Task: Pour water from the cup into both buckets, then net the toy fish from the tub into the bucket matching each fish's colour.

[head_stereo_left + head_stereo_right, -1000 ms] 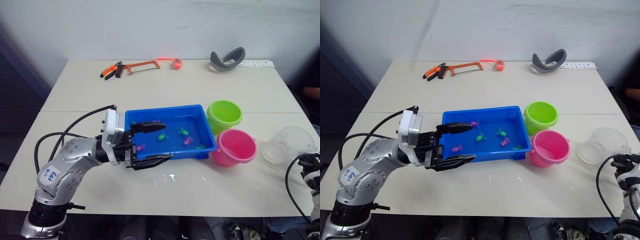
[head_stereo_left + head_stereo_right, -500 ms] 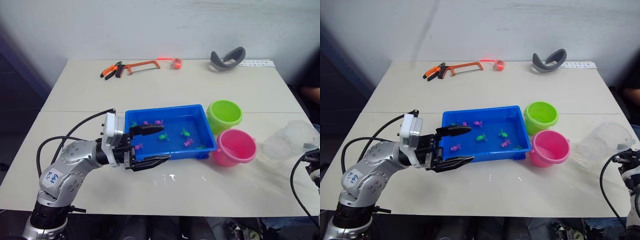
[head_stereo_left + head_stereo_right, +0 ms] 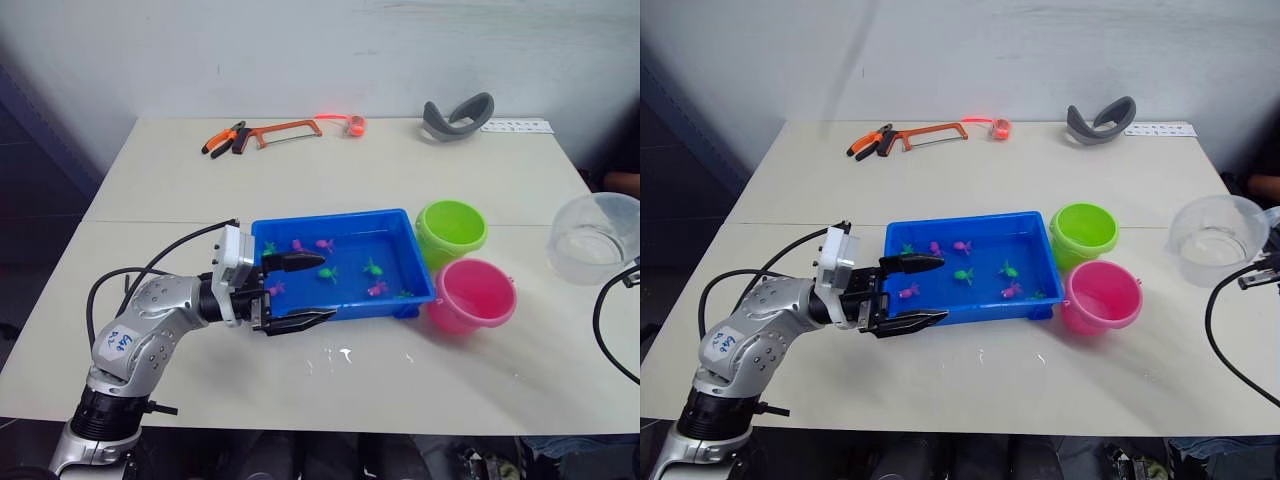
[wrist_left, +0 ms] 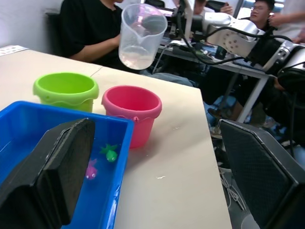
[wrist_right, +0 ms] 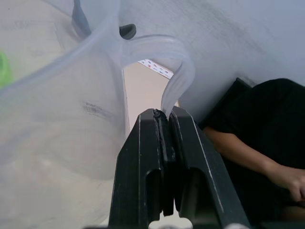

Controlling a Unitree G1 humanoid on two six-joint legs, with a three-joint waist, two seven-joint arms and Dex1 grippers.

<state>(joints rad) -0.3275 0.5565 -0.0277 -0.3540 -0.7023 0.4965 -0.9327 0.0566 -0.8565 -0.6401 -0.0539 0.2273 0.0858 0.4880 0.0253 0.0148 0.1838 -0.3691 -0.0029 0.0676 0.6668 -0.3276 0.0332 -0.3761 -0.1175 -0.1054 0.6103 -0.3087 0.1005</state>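
A: What am I doing with the cup (image 3: 1218, 240)?

B: My right claw (image 5: 164, 125) is pinched shut on its thin handle; the cup hangs up in the air, to the right of the green bucket (image 3: 1083, 233) and pink bucket (image 3: 1101, 296). I should bring it over a bucket first, then tip slowly; the handle is bendy, so go gently.

A: How does it look?

B: See-through, wide at the top, a little water inside. My left claw (image 3: 301, 293) is open by the blue tub (image 3: 346, 313).
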